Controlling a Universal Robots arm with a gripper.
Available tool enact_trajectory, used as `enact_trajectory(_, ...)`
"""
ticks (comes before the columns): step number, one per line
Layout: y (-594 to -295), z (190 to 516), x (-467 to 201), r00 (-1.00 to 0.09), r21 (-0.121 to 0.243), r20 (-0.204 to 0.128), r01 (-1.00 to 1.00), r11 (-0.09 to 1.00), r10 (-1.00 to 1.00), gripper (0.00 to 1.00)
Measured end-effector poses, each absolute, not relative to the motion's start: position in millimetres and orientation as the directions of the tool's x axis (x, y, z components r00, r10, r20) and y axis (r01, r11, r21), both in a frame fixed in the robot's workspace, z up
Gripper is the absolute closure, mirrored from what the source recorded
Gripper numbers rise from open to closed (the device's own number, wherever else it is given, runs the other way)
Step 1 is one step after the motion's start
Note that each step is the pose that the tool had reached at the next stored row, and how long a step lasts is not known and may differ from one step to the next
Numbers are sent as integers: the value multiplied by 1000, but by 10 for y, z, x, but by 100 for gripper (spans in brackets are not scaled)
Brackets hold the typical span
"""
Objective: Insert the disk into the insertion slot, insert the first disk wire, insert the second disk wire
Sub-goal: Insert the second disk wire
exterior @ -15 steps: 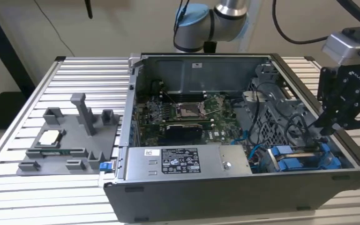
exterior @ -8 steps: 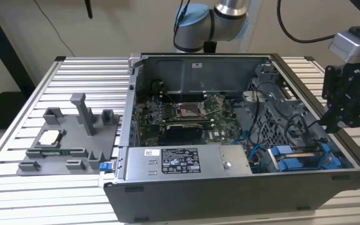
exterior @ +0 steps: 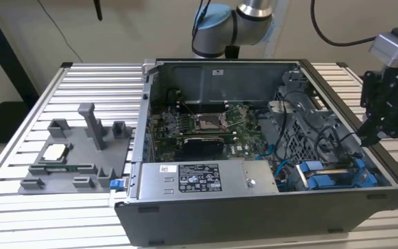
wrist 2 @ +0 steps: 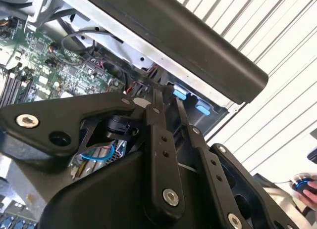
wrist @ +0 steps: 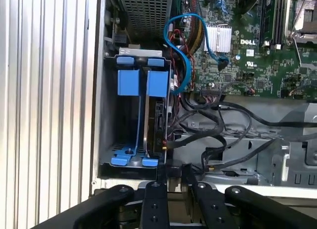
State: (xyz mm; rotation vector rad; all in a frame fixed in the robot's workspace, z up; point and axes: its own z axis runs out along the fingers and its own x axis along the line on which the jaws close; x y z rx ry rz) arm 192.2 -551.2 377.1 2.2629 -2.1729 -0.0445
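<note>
The gripper [wrist: 174,169] hovers over the computer case [exterior: 254,218] wall at 3 o'clock in the exterior view, fingers drawn together, holding nothing. Beyond it the disk [wrist: 157,124] stands on edge in the insertion slot [wrist: 128,125], its long axis running straight away from the gripper, with black cables [wrist: 208,125] beside it.

Disk [wrist: 159,122]: seen dark with a light-grey edge, held in bright blue carrier plastic. Insertion slot [wrist: 106,115]: grey metal, blue rails. Gripper [wrist: 174,168]: black, silver screw heads. Motherboard [exterior: 206,124]: green. Power-supply box [exterior: 206,179]: grey, white printed label noted. Fixture tray [exterior: 74,155]: plain grey. Table [exterior: 19,129]: silver, striped by parallel ribs. One cable [wrist: 184,36] is coloured light blue.
</note>
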Motion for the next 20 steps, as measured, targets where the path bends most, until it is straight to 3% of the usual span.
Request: enact_trajectory(20, -5505, 3743, 1981, 40, 23, -18, -999, -41, -999, 73)
